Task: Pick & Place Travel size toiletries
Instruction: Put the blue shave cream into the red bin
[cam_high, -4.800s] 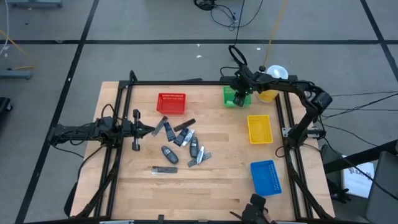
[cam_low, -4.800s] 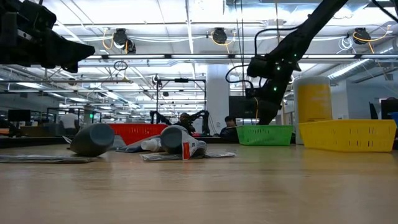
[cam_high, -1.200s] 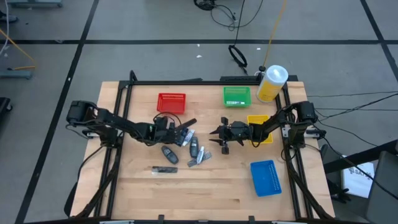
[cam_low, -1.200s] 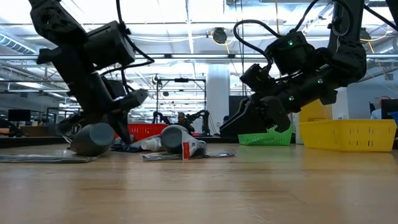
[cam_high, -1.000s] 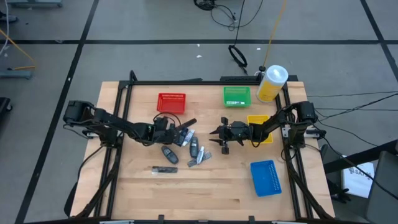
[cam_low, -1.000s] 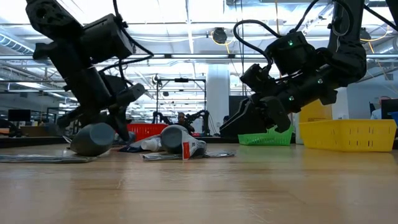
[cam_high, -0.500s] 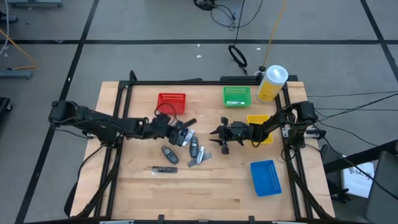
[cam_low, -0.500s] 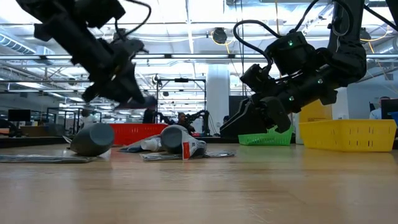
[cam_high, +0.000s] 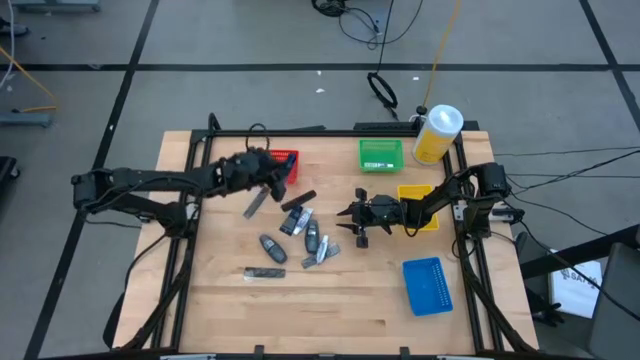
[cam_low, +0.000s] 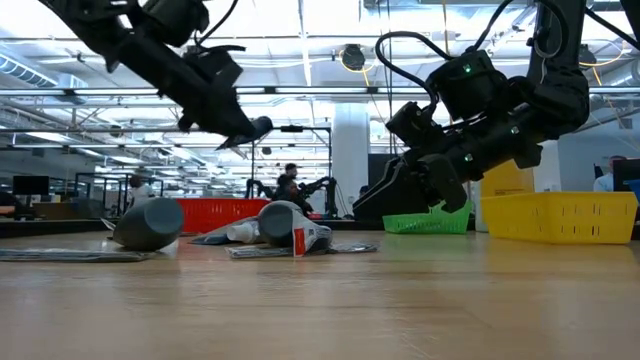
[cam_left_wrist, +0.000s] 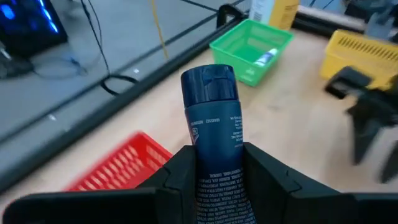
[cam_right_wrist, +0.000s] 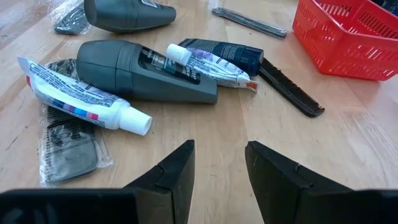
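Observation:
My left gripper (cam_high: 266, 170) is raised over the table's far left part, at the near edge of the red bin (cam_high: 283, 160), and is shut on a dark blue tube (cam_left_wrist: 210, 115). My right gripper (cam_high: 349, 219) hovers low and open just right of the pile of small toiletries (cam_high: 298, 228). That pile lies flat on the wood: a dark grey stick (cam_right_wrist: 144, 71), a white toothpaste tube (cam_right_wrist: 84, 99), a black comb (cam_right_wrist: 290, 91), sachets and more tubes. My left gripper pinches the dark blue tube between its two fingers at the tube's lower body (cam_left_wrist: 217, 168). The capped end (cam_left_wrist: 208, 79) sticks out beyond the fingertips. In the low view the tube (cam_low: 256, 127) is lifted clear of the table and slants downward.
A green bin (cam_high: 381, 154) and a big yellow bottle with a white cap (cam_high: 437, 133) stand at the far right. A yellow bin (cam_high: 417, 207) and a blue bin (cam_high: 427, 285) sit along the right side. Bare wood lies near the front edge.
My left gripper has risen from the pile with the dark blue tube and swung toward the table's far edge, up to the red bin. The tube is now lifted clear of the table. The rest of the pile has stayed put.

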